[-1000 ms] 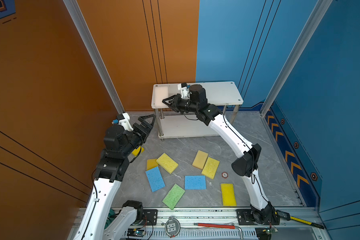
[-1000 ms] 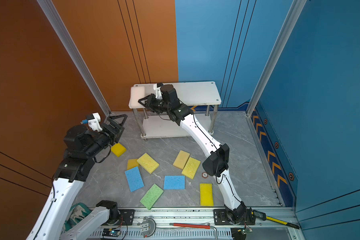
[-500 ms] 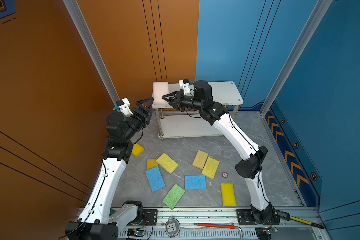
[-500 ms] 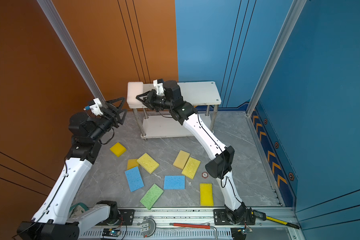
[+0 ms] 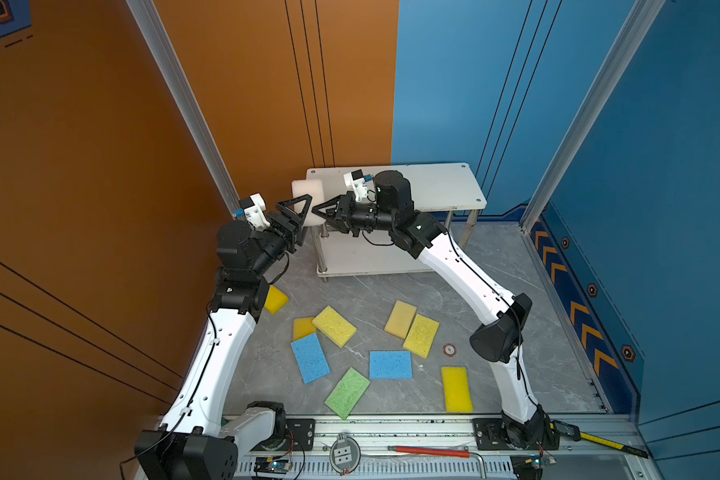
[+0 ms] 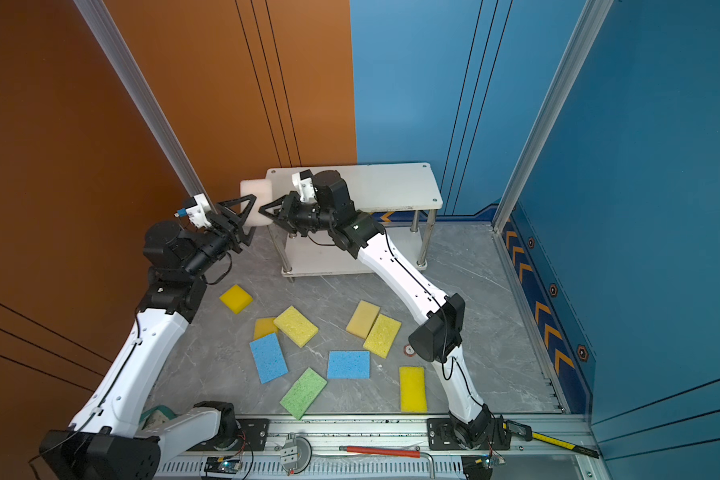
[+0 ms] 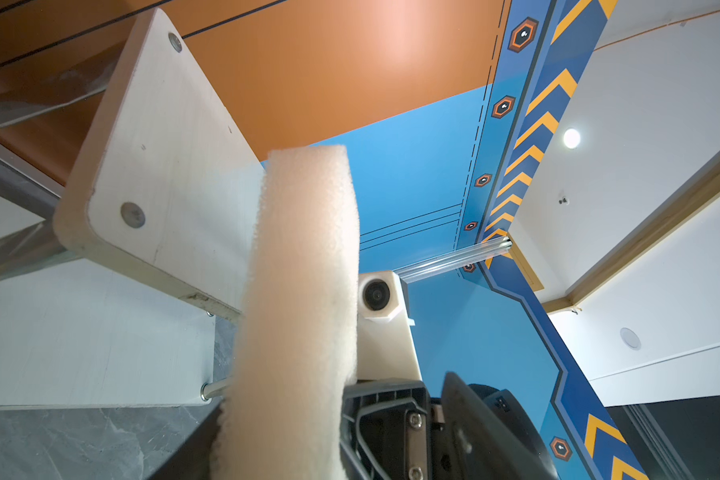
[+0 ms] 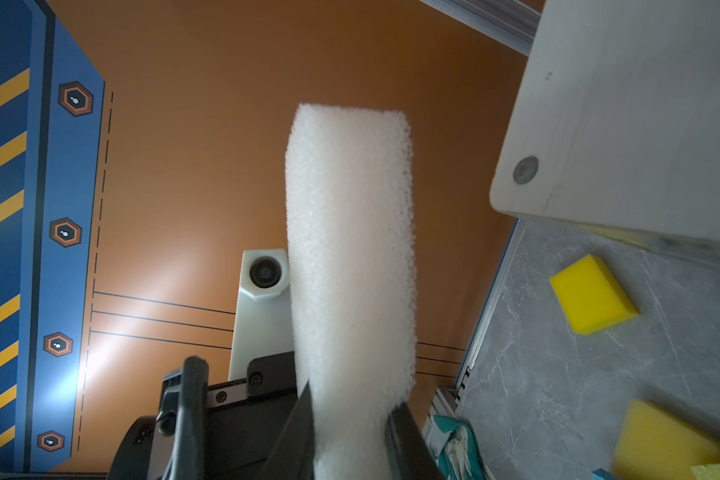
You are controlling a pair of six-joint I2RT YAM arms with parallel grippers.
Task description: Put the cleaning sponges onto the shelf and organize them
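A pale white sponge (image 5: pixel 306 194) (image 6: pixel 255 194) is held flat in the air just off the left end of the shelf's top board (image 5: pixel 433 183) (image 6: pixel 391 183). My right gripper (image 5: pixel 321 212) (image 8: pixel 352 415) is shut on it from the shelf side. From the opposite side my left gripper (image 5: pixel 298 216) (image 6: pixel 245 216) straddles the same sponge. It is open, and one of its fingers (image 7: pixel 474 419) stands apart from the foam (image 7: pixel 296 291). Several yellow sponges (image 5: pixel 334 326), two blue ones (image 5: pixel 309 357) and a green one (image 5: pixel 347 392) lie on the floor.
The orange wall and a metal post (image 5: pixel 192 124) stand close behind the left gripper. A green-and-white glove (image 6: pixel 154 417) lies by the left arm's base. A red-handled tool (image 5: pixel 429 451) rests on the front rail. A small round token (image 5: pixel 449 349) lies near the right arm's elbow.
The right gripper lifted the pale sponge off the shelf's left end and moved it, still flat, beyond the board. The left arm rose a little, and its jaws narrowed around the sponge.
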